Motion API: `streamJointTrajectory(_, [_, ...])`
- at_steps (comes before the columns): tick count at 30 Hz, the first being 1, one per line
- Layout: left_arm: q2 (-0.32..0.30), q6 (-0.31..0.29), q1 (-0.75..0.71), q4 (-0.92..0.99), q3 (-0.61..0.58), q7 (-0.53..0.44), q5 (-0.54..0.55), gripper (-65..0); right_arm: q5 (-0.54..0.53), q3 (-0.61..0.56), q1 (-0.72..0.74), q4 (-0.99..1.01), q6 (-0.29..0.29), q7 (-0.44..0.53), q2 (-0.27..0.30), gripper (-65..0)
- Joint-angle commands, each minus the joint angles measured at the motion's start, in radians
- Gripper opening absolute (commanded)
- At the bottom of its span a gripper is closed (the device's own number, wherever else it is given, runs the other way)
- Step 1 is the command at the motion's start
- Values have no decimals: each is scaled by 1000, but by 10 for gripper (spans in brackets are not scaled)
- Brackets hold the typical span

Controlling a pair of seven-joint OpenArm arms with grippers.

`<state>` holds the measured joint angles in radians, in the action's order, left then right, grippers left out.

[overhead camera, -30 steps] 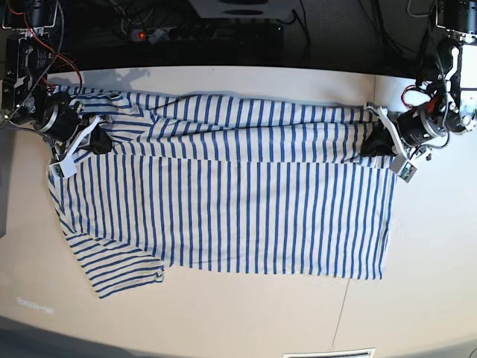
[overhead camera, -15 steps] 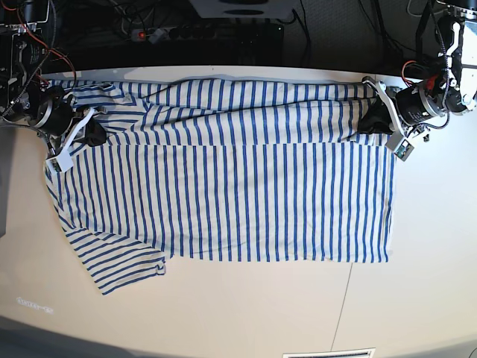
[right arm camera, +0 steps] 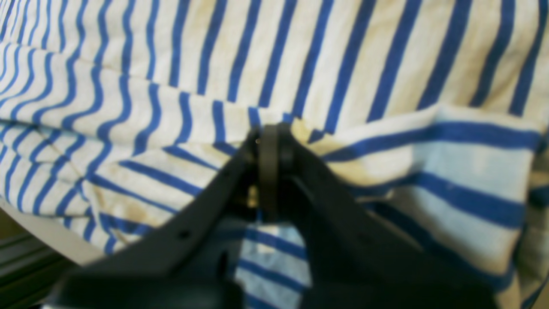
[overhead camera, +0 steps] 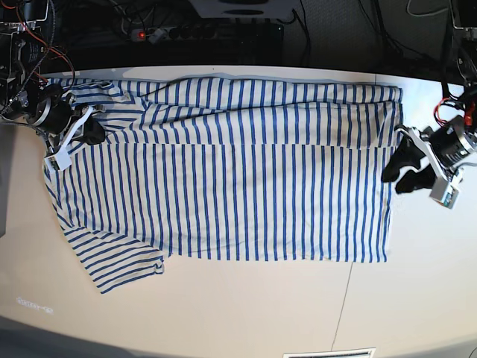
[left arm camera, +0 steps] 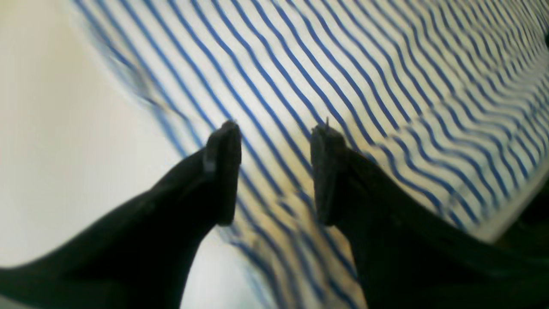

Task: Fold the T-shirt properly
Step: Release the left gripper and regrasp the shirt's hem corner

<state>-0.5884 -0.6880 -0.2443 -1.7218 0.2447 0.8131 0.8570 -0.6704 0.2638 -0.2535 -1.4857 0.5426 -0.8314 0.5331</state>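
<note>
The T-shirt, white with narrow blue stripes, lies spread across the table, with one sleeve sticking out at the front left. My right gripper is at the shirt's far left corner and is shut on a fold of its fabric; the right wrist view shows the closed tips pinching the striped cloth. My left gripper is open at the shirt's right edge. In the left wrist view it stands spread above the striped cloth with nothing between the fingers.
The white table has a thin seam running to its front edge. A power strip and cables lie in the dark strip behind the table's back edge. The arm bases stand at both far corners.
My left gripper has let go of the shirt's right edge, opened and moved toward the front. The bunched back part now lies slightly nearer to the table's back edge. My right gripper stays shut.
</note>
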Motion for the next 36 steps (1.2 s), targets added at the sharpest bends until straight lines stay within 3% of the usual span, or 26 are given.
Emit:
streamJointTrajectory(1, [-37, -9, 35, -14, 15, -30, 19, -350, 35, 7, -3, -3, 30, -27, 20, -650])
streamJointTrajectory(5, [-107, 5, 116, 19, 4, -114, 27, -268, 35, 7, -2, -3, 30, -26, 20, -650])
streamJointTrajectory(8, [-134, 80, 199, 109, -58, -166, 14, -261, 35, 7, -2, -3, 30, -26, 20, -650])
streamJointTrajectory(11, [-134, 85, 307, 254, -147, -166, 8, -261, 46, 7, -2, -2, 30, -26, 18, -650])
streamJointTrajectory(17, [-77, 82, 557, 632, -298, -165, -18, -261, 44, 7, -3, -1, 30, -26, 18, -650])
streamJointTrajectory(23, [-12, 62, 720, 954, -310, -100, -16, -261, 42, 7, -2, -1, 30, -26, 18, -650])
streamJointTrajectory(36, [79, 63, 739, 1093, -310, -45, 2, -261, 42, 7, -2, -1, 30, -26, 18, -650])
